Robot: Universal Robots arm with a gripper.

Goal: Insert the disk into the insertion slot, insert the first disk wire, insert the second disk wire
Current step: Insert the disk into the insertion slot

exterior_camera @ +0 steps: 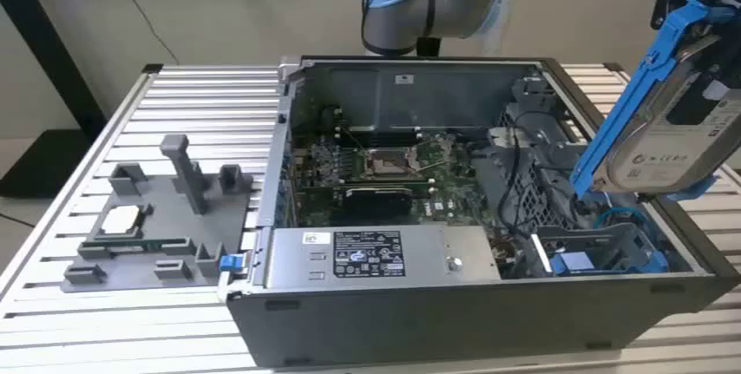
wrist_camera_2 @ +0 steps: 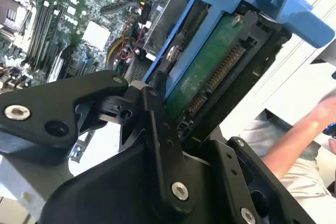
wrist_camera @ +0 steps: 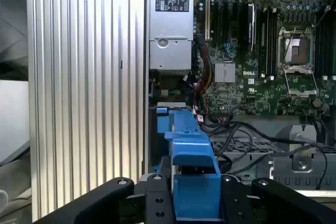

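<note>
Above the slatted table (exterior_camera: 104,331) and open computer case (exterior_camera: 463,322), with the gripper (wrist_camera: 195,203) clamped on the disk (exterior_camera: 678,144) held tilted above the insertion slot (exterior_camera: 596,248), probably best to level it squarely and avoid the cables (wrist_camera: 241,129).

You cannot make out any print letter by letter, only where it stands; in the exterior view the disk (exterior_camera: 662,135) at three o'clock carries a white label (exterior_camera: 683,161) with fine dark print; the power-supply box (exterior_camera: 461,263) at six o'clock bears a black-and-white label (exterior_camera: 361,255), with a small white sticker (exterior_camera: 315,237) just beside it; another white sticker (exterior_camera: 404,79) sits on the case's rear wall (exterior_camera: 463,92) at twelve o'clock; in the first wrist view, white lettering (wrist_camera: 245,71) stands on the motherboard (wrist_camera: 236,95).
</note>
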